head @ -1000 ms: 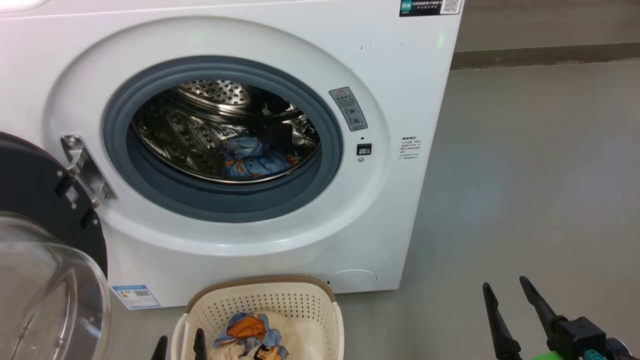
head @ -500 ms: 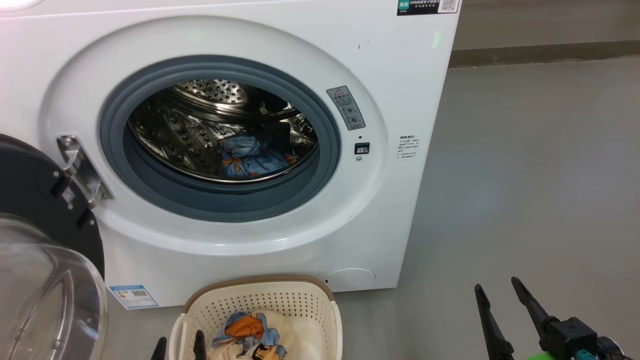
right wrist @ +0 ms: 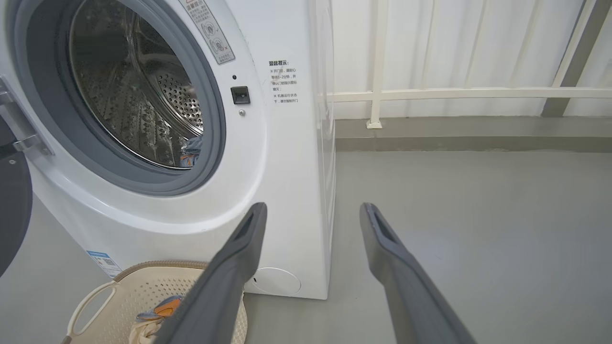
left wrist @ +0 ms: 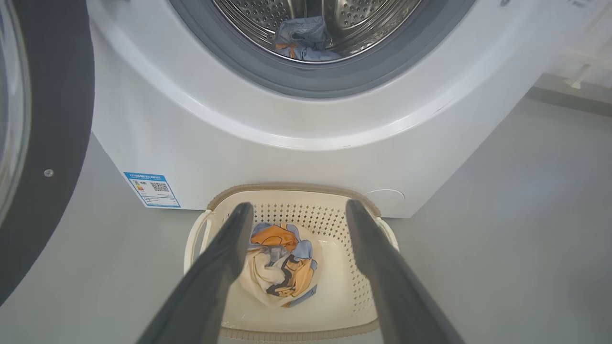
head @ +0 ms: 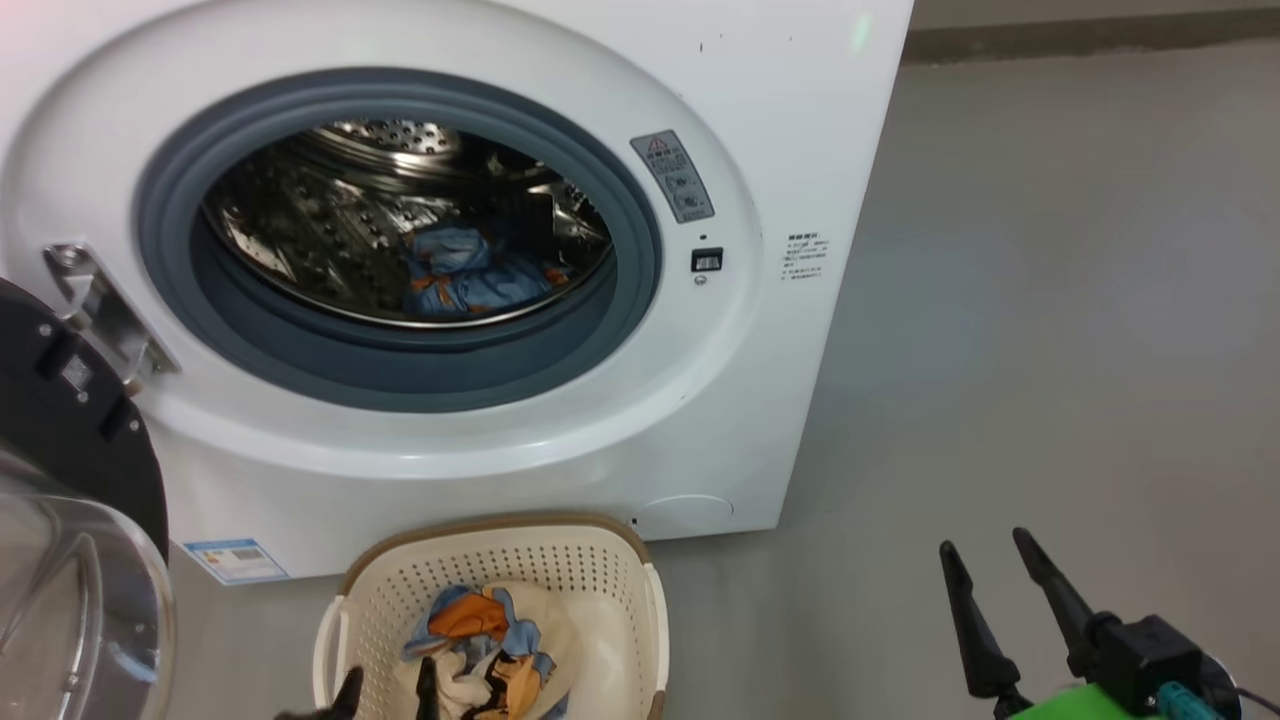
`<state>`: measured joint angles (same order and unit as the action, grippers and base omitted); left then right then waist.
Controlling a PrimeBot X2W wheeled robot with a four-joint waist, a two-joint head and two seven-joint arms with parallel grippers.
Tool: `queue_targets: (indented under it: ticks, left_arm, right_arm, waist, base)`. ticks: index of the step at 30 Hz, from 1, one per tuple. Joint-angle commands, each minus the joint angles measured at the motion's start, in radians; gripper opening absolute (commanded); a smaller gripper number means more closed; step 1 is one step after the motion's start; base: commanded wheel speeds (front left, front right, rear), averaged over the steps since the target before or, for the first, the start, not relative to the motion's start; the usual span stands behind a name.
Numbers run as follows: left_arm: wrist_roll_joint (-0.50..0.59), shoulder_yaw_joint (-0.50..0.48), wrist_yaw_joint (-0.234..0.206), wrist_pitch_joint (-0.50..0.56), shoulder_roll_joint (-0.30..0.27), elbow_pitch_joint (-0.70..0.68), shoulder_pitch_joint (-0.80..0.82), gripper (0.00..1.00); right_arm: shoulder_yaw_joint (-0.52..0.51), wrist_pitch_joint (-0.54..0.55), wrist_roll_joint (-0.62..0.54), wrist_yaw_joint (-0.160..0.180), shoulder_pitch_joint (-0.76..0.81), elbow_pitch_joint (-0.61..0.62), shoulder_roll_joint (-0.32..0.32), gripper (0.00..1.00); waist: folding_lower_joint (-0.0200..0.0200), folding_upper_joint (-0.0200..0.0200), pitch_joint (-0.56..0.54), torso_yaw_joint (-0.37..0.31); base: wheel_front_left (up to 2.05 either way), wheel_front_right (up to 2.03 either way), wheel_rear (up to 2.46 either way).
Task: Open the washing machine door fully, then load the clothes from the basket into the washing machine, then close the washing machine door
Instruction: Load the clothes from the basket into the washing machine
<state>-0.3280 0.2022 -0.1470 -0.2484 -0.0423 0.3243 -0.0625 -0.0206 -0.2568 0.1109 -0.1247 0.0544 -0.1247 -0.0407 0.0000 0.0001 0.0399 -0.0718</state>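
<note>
The white washing machine (head: 780,120) stands with its black glass-bowled door (head: 70,520) swung wide to the left. One blue bear-print garment (head: 470,275) lies inside the steel drum. The cream basket (head: 600,570) sits on the floor before the machine and holds bear-print and cream clothes (head: 490,640). My left gripper (head: 388,685) is open above the basket's near edge, its fingers (left wrist: 224,253) straddling the clothes (left wrist: 282,265) in the left wrist view. My right gripper (head: 988,562) is open and empty over bare floor, right of the machine.
Grey floor (head: 1050,300) stretches to the right of the machine. A white railing (right wrist: 454,93) and a low kerb run along the back wall. The open door (left wrist: 43,143) fills the space at the left beside the basket (left wrist: 334,296).
The head camera has tilted down, so the machine and basket sit higher and nearer in view. The left fingertips now reach further over the basket. Both grippers stay open.
</note>
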Motion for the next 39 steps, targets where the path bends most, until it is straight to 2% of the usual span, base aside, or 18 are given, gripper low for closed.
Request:
queue_targets:
  ticks: [1, 19, 29, 39]
  left_arm:
    - [0.009, -0.020, 0.005, 0.001, -0.010, 0.000, 0.066, 1.00]
    - [-0.012, 0.020, 0.099, 0.130, -0.031, 0.453, 0.467, 1.00]
    - [-0.025, 0.019, 0.122, 0.134, -0.039, 0.720, 0.660, 1.00]
    - [-0.047, 0.010, 0.122, 0.122, -0.041, 0.880, 0.802, 1.00]
  right_arm:
    - [0.018, -0.005, 0.011, -0.006, -0.052, 0.027, -0.009, 1.00]
    - [0.052, -0.005, 0.086, -0.006, -0.248, 0.035, -0.009, 1.00]
    - [0.054, -0.005, 0.088, -0.006, -0.320, 0.040, -0.009, 1.00]
    - [0.045, -0.005, 0.084, -0.006, -0.350, 0.063, -0.009, 1.00]
  waist:
    - [0.0000, -0.0001, 0.042, -0.012]
    - [0.0000, -0.0001, 0.365, -0.098]
    - [0.0000, -0.0001, 0.511, -0.148]
    - [0.0000, -0.0001, 0.634, -0.181]
  base:
    - [0.00, 0.00, 0.00]
    - [0.00, 0.00, 0.00]
    - [0.00, 0.00, 0.00]
    - [0.00, 0.00, 0.00]
